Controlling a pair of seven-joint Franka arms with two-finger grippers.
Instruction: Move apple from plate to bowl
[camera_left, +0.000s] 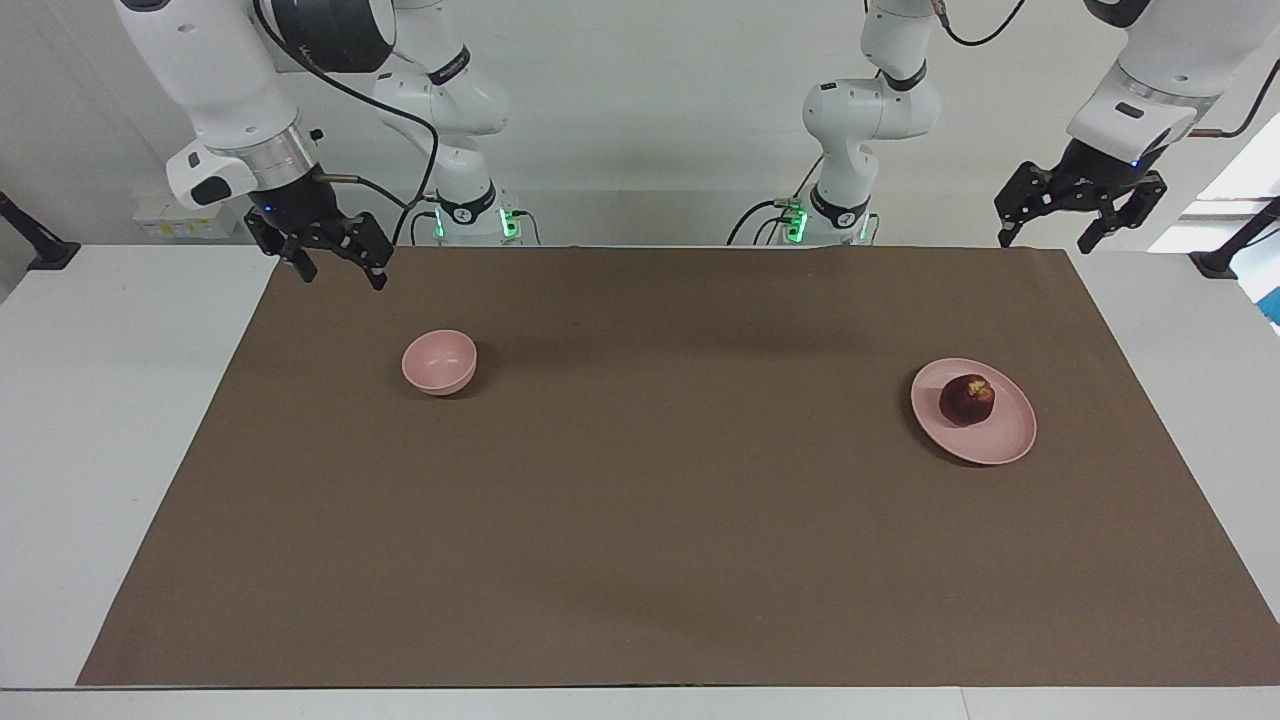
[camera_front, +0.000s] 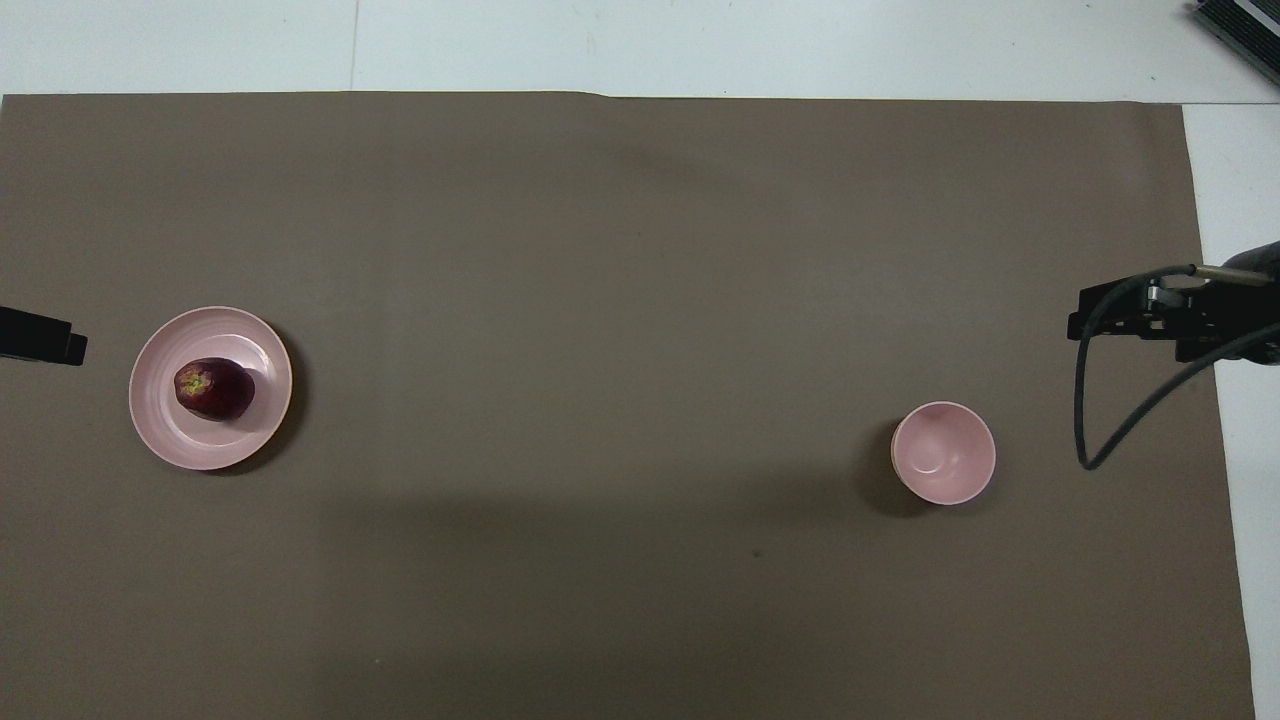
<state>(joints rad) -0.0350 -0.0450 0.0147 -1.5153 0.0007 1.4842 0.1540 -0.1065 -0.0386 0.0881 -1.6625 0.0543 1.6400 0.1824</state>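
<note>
A dark red apple (camera_left: 966, 399) (camera_front: 213, 388) lies on the wide pale pink plate (camera_left: 1005, 440) (camera_front: 165, 430) toward the left arm's end of the table. The small deep pink bowl (camera_left: 439, 361) (camera_front: 943, 452) stands toward the right arm's end and holds nothing. My left gripper (camera_left: 1046, 241) hangs open in the air over the middle of the brown mat's left side, apart from the plate. My right gripper (camera_left: 343, 275) hangs open over the middle of the mat's right side, apart from the bowl. Neither gripper holds anything.
A brown mat (camera_left: 640, 520) (camera_front: 620, 300) covers most of the white table (camera_left: 110, 400). A black cable (camera_front: 1085, 400) loops down from the right arm near the bowl. A dark object (camera_front: 1235, 25) sits at the table's farthest corner at the right arm's end.
</note>
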